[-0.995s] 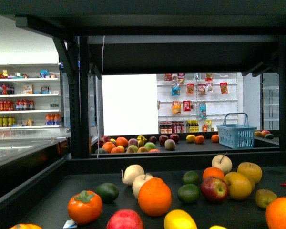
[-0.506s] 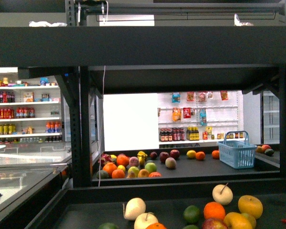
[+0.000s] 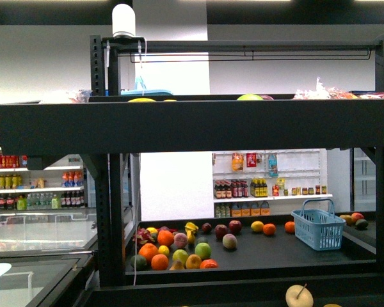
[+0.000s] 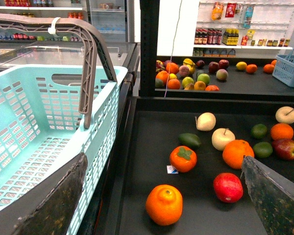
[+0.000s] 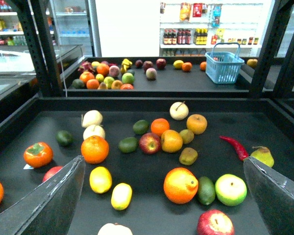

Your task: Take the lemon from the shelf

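A lemon (image 5: 121,196) laid on the shelf (image 5: 152,104), 2 grippers spread.
The left gripper (image 4: 162,160) and right gripper (image 5: 163,160) are held wide apart, empty; the lemon is seen just beside a rounder yellow fruit (image 5: 101,179).

We are in a grocery shop: white shelves (image 3: 45,190) lined with bottles (image 3: 3,162), snack packets (image 3: 237,161) hanging on the back wall, a blue basket (image 3: 318,231) and a teal basket (image 4: 29,122), and loose fruit (image 3: 165,238) spread over the trays of a black rack (image 3: 179,125).

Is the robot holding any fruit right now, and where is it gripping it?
Nothing is held: the left gripper and the right gripper are both open and empty.
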You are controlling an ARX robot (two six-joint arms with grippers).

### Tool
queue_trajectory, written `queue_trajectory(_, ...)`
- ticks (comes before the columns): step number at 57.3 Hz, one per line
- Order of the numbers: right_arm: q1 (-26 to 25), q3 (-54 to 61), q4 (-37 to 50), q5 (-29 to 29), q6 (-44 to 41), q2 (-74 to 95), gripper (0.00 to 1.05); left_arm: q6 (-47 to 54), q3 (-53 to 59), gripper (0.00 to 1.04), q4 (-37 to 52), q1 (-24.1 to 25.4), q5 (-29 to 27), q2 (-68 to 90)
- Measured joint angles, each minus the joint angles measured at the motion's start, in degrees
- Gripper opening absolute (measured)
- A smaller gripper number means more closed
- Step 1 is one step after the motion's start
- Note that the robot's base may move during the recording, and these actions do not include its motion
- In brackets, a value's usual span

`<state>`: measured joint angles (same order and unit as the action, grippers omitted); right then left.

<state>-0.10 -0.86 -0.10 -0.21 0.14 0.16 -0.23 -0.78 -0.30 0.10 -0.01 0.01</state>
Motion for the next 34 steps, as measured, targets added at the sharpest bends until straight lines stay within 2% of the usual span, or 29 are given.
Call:
queue_trajectory(14,0.0,0.0,0.0,0.0,0.0,0.0,0.97,0.0,0.0,0.97,0.0,0.0,0.0,0.0)
queue_trajectory(17,0.0,0.0,0.0,0.0,0.0,0.0,0.97,-2.9,-0.6,0.97,-2.2,-1.2,-2.8,1.7)
queue_trajectory(19,0.0,0.0,0.0,0.1,0.0,0.0,0.97,-5.3,-1.1,0.97,-2.4,-1.7,-2.8,4.5)
queue_trajectory(26,0.0,0.0,0.0,0.0,0.0,0.0,0.97,-9.7,-5.4,0.97,2.0,-0.9,2.8,15.3)
queue_trajectory(31,0.0,0.0,0.0,0.0,0.0,0.0,0.97,-13.5,-12.3,0.97,5.9,3.5,8.3,24.6)
queue_trajectory(34,0.0,0.0,0.0,0.0,0.0,0.0,0.97,-17.8,-17.6,0.97,6.9,7.8,12.4,30.9)
